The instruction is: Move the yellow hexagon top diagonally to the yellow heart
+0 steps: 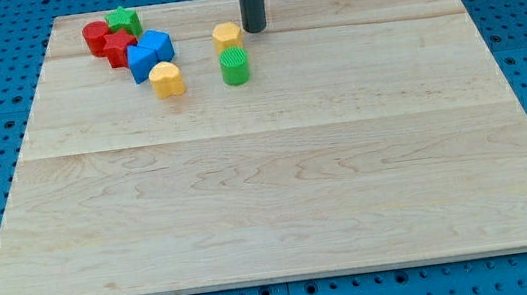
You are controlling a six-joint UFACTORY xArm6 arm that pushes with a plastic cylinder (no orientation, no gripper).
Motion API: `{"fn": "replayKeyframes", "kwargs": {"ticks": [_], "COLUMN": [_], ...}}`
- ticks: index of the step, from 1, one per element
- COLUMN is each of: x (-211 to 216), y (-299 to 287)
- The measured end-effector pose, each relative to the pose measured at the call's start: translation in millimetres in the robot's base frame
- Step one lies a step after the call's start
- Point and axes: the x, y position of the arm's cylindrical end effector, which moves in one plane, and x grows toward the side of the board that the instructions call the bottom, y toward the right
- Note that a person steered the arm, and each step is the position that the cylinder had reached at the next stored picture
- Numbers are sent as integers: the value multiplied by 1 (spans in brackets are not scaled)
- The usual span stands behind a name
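The yellow hexagon sits near the view's top, middle. My tip rests on the board just to the right of it, close but apart. The yellow heart lies below and to the left of the hexagon. A green cylinder stands directly below the hexagon, nearly touching it.
A cluster at the top left holds a red cylinder, a green block, a red block and two blue blocks. The wooden board lies on a blue pegboard.
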Motion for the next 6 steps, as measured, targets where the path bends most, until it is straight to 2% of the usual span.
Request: {"fn": "replayKeyframes", "kwargs": {"ticks": [2, 3, 4, 5, 6], "x": [74, 66, 37, 37, 56], "y": [-43, -48, -42, -54, -64]}}
